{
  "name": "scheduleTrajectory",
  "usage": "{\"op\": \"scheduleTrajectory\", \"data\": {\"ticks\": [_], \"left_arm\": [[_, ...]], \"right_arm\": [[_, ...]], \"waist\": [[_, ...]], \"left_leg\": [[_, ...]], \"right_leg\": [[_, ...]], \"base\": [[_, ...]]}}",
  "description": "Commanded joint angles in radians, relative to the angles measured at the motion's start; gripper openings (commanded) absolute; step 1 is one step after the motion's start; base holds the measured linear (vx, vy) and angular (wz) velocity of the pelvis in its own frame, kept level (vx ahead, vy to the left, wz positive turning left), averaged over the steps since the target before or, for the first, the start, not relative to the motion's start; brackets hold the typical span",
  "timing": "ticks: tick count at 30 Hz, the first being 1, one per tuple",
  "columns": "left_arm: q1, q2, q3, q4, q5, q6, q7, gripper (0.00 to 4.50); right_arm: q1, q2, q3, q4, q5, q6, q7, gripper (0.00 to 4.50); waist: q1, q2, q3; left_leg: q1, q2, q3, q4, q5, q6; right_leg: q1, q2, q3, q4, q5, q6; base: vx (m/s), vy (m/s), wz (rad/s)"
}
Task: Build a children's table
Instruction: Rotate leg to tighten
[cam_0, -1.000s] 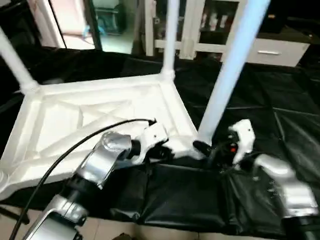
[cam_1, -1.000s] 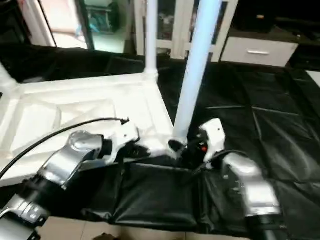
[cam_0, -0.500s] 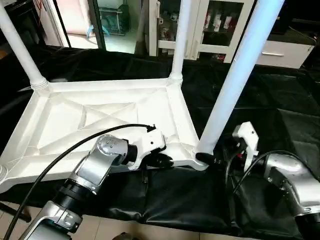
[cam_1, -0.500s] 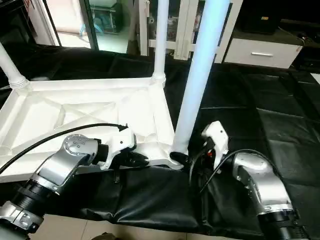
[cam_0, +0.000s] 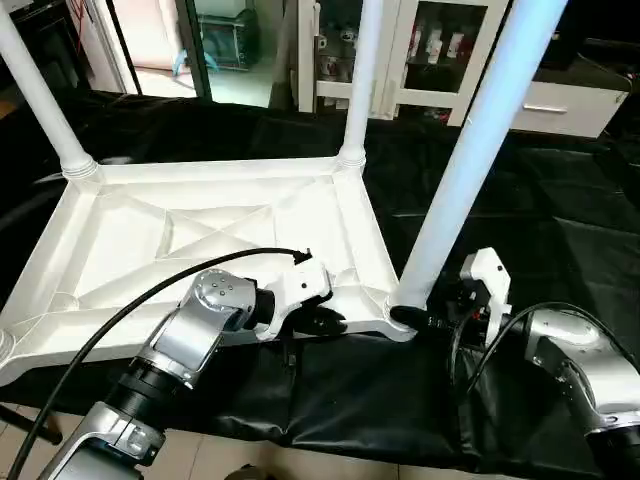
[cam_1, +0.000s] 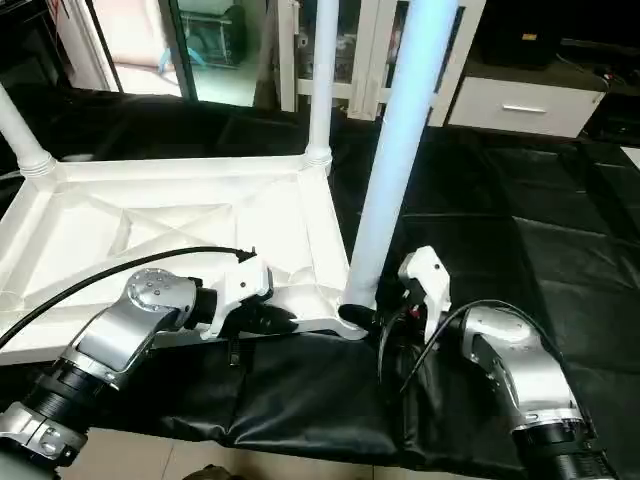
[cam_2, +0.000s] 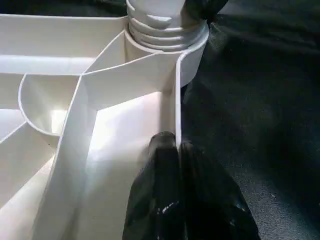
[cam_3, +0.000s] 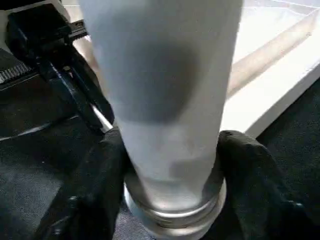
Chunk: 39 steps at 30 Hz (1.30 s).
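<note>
On the upturned top (cam_0: 200, 230), the near leg (cam_0: 470, 150) stands upright.

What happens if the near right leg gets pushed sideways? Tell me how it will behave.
The leg is a long tapered tube standing in the corner socket, so a push up high would probably lever hard on that joint. The table top, upside down and thin-ribbed, looks light and may slide on the black sheet.
</note>
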Motion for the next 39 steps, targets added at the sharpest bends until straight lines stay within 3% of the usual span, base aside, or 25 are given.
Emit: {"op": "scheduleTrajectory", "data": {"ticks": [1, 7, 10, 12, 16, 17, 19, 22, 24, 28, 31, 35, 36, 39], "left_arm": [[0.009, -0.015, -0.013, -0.029, -0.049, -0.004, -0.035, 0.0], [0.006, -0.015, -0.012, -0.021, -0.044, 0.0, -0.028, 0.0], [-0.015, -0.035, -0.005, 0.015, -0.023, 0.017, 0.021, 0.0], [-0.054, -0.073, 0.005, 0.079, 0.009, 0.024, 0.102, 0.0], [-0.107, -0.128, 0.025, 0.164, 0.044, 0.033, 0.226, 0.0], [-0.164, -0.2, 0.064, 0.251, 0.065, 0.068, 0.387, 0.0], [-0.209, -0.253, 0.078, 0.318, 0.081, 0.08, 0.493, 0.0], [-0.243, -0.289, 0.089, 0.364, 0.083, 0.065, 0.546, 0.0], [-0.291, -0.333, 0.092, 0.422, 0.083, 0.028, 0.574, 0.0], [-0.305, -0.343, 0.082, 0.44, 0.087, 0.01, 0.566, 0.0], [-0.292, -0.321, 0.058, 0.443, 0.098, -0.02, 0.532, 0.0], [-0.259, -0.282, 0.031, 0.421, 0.098, -0.083, 0.449, 0.0], [-0.24, -0.262, 0.018, 0.405, 0.096, -0.116, 0.403, 0.0], [-0.198, -0.216, -0.003, 0.367, 0.087, -0.171, 0.317, 0.0]], "right_arm": [[0.009, -0.01, -0.002, 0.006, -0.009, -0.009, -0.001, 2.56], [0.004, 0.012, -0.018, 0.03, -0.029, -0.032, -0.06, 2.34], [-0.032, 0.055, -0.048, 0.092, -0.08, -0.03, -0.227, 2.29], [-0.06, 0.108, -0.091, 0.145, -0.099, 0.002, -0.388, 2.21], [-0.075, 0.17, -0.129, 0.171, -0.113, 0.044, -0.549, 2.13], [-0.083, 0.214, -0.144, 0.18, -0.138, 0.079, -0.667, 2.13], [-0.092, 0.272, -0.174, 0.196, -0.151, 0.093, -0.795, 2.11], [-0.098, 0.317, -0.174, 0.203, -0.164, 0.086, -0.867, 2.1], [-0.097, 0.362, -0.109, 0.195, -0.223, 0.058, -0.92, 2.09], [-0.084, 0.382, -0.082, 0.176, -0.231, 0.064, -0.931, 2.07], [-0.074, 0.367, -0.08, 0.159, -0.213, 0.02, -0.88, 2.06], [-0.051, 0.342, -0.094, 0.099, -0.173, -0.046, -0.782, 2.06], [-0.041, 0.33, -0.11, 0.078, -0.155, -0.048, -0.767, 2.61], [-0.026, 0.295, -0.147, 0.046, -0.11, -0.044, -0.721, 2.94]], "waist": [[-0.001, -0.023, -0.066], [-0.002, -0.023, -0.065], [-0.007, -0.02, -0.063], [-0.017, -0.021, -0.062], [-0.028, -0.021, -0.062], [-0.03, -0.022, -0.061], [-0.028, -0.022, -0.063], [-0.024, -0.023, -0.067], [-0.02, -0.024, -0.067], [-0.01, -0.024, -0.063], [-0.01, -0.023, -0.061], [-0.004, -0.026, -0.06], [-0.004, -0.027, -0.06], [-0.005, -0.025, -0.059]], "left_leg": [[0.018, 0.09, -0.04, -0.068, -0.092, 0.098], [0.017, 0.09, -0.04, -0.068, -0.093, 0.097], [0.017, 0.089, -0.041, -0.07, -0.11, 0.082], [0.018, 0.086, -0.044, -0.074, -0.152, 0.047], [0.024, 0.087, -0.046, -0.08, -0.197, 0.005], [0.024, 0.087, -0.045, -0.08, -0.199, 0.004], [0.03, 0.083, -0.042, -0.078, -0.197, -0.006], [0.021, 0.083, -0.044, -0.077, -0.151, 0.011], [0.023, 0.08, -0.041, -0.075, -0.142, 0.024], [0.025, 0.084, -0.044, -0.081, -0.177, 0.021], [0.026, 0.087, -0.048, -0.087, -0.214, 0.007], [0.023, 0.087, -0.046, -0.086, -0.208, 0.021], [0.021, 0.088, -0.047, -0.087, -0.205, 0.026], [0.021, 0.089, -0.047, -0.089, -0.214, 0.031]], "right_leg": [[0.043, -0.088, 0.047, -0.064, -0.12, -0.252], [0.042, -0.088, 0.046, -0.064, -0.121, -0.252], [0.039, -0.086, 0.046, -0.067, -0.152, -0.248], [0.039, -0.086, 0.045, -0.075, -0.221, -0.233], [0.035, -0.084, 0.046, -0.082, -0.251, -0.215], [0.035, -0.084, 0.047, -0.082, -0.24, -0.215], [0.031, -0.083, 0.049, -0.085, -0.227, -0.214], [0.04, -0.087, 0.049, -0.079, -0.161, -0.217], [0.039, -0.087, 0.049, -0.08, -0.147, -0.217], [0.039, -0.089, 0.048, -0.087, -0.215, -0.191], [0.038, -0.089, 0.048, -0.089, -0.242, -0.177], [0.039, -0.092, 0.05, -0.09, -0.232, -0.17], [0.04, -0.093, 0.05, -0.09, -0.232, -0.171], [0.039, -0.094, 0.051, -0.093, -0.264, -0.169]], "base": [[0.0, 0.0, 0.0], [0.0, 0.0, 0.0], [0.0, 0.0, 0.0], [0.0, 0.0, 0.0], [0.0, 0.0, 0.0], [0.0, 0.0, 0.0], [0.0, 0.0, 0.0], [0.0, 0.0, 0.0], [0.0, 0.0, 0.0], [0.0, 0.0, 0.0], [0.0, 0.0, 0.0], [0.0, 0.0, 0.0], [0.0, 0.0, 0.0], [0.0, 0.0, 0.0]]}}
